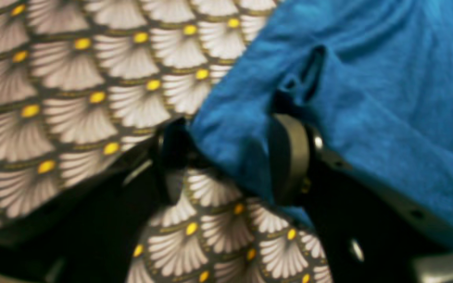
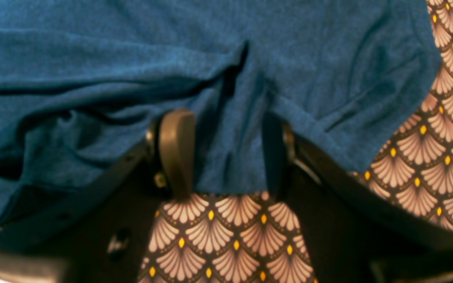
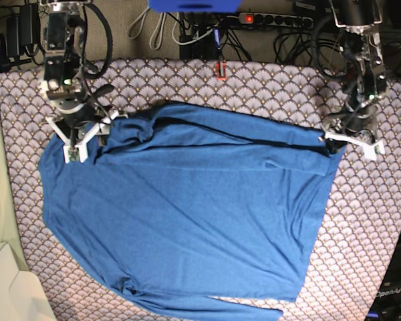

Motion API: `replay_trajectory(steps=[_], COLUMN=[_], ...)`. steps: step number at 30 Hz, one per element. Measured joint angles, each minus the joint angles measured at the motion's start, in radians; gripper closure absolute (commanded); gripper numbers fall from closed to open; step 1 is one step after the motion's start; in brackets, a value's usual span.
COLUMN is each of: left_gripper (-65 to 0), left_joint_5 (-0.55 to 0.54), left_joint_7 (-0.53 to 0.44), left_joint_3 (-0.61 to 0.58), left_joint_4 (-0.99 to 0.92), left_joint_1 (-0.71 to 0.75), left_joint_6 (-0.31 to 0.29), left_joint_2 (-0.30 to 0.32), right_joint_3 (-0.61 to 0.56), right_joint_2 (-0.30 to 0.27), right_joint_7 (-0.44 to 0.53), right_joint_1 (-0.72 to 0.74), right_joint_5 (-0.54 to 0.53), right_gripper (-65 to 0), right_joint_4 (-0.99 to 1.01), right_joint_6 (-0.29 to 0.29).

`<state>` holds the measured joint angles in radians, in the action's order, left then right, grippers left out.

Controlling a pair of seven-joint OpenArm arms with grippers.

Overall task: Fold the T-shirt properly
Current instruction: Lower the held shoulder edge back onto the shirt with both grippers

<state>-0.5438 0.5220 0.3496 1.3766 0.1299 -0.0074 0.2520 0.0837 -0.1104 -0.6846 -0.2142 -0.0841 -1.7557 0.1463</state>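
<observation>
The blue T-shirt [image 3: 187, 214] lies spread across the table, its far edge folded over in a long crease. At the shirt's right end, my left gripper [image 3: 334, 140] is open over the edge. In the left wrist view the left gripper [image 1: 230, 157] is part open over a bunched fold of the T-shirt [image 1: 368, 98], with creases running out from the fingers. My right gripper [image 3: 97, 137] is at the shirt's far left corner. In the right wrist view the right gripper [image 2: 224, 153] stands open, and the T-shirt [image 2: 132, 59] lies slack beneath its fingers.
A grey-white scallop-patterned cloth [image 3: 367, 221] covers the table under the shirt. Cables and a power strip [image 3: 281, 17] run behind the far edge, near a small red object [image 3: 220, 69]. A beige surface [image 3: 7, 281] lies at the lower left.
</observation>
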Motion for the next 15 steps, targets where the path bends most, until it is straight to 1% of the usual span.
replay_trajectory(steps=[3,6,9,11,13,14,15], left_gripper=[-32.7,-32.7,-32.5,-32.5,-32.2,-30.7,-27.4], left_joint_5=[0.013,0.069,0.096,0.095,0.095,0.095,0.096], left_joint_7=[-0.006,0.002,-0.006,-0.005,-0.006,-0.005,-0.005], left_joint_3=[-0.013,-0.013,-0.012,-0.011,-0.012,-0.013,-0.013], left_joint_4=[0.000,-0.004,-0.010,-0.010,-0.011,-0.011,-0.011], left_joint_1=[-0.001,-0.021,-0.030,-0.030,-0.031,-0.033,-0.033], left_joint_6=[0.000,0.000,-0.001,-0.001,0.000,0.000,0.000], left_joint_2=[-0.003,-0.009,-0.032,-0.033,-0.033,-0.033,-0.033], right_joint_3=[0.000,0.000,0.001,0.001,0.001,0.001,0.000], right_joint_2=[0.000,0.000,0.000,0.000,0.000,0.000,0.002], right_joint_7=[-0.001,-0.003,0.011,-0.005,0.001,0.002,0.003], right_joint_1=[0.000,0.000,-0.018,-0.034,-0.047,-0.049,-0.051], right_joint_5=[0.000,0.000,0.000,0.001,0.000,-0.002,-0.003], right_gripper=[-29.5,-29.5,-29.5,-29.5,-29.5,-29.5,-29.5], right_joint_4=[0.000,0.000,-0.002,-0.017,-0.036,-0.043,-0.053], right_joint_6=[0.000,0.000,0.000,0.000,0.000,0.000,0.000])
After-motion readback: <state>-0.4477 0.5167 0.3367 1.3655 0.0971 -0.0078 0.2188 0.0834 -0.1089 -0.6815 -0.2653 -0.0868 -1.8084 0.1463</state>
